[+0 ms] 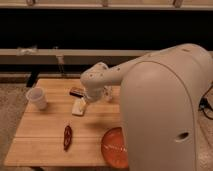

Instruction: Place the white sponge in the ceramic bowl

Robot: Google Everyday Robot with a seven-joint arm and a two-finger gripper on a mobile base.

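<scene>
The white sponge (78, 107) lies on the wooden table (45, 130), a little left of its middle. My gripper (87, 101) hangs from the arm's wrist (95, 80) right at the sponge's upper right edge, well above the table. The orange-red ceramic bowl (113, 147) sits at the table's front right. Its right part is hidden behind my large white arm housing (165, 110).
A white cup (37, 98) stands at the table's left. A dark flat packet (76, 91) lies just behind the sponge. A dark red oblong item (67, 137) lies toward the front. A small pale item (107, 94) shows right of the wrist. A rail runs behind the table.
</scene>
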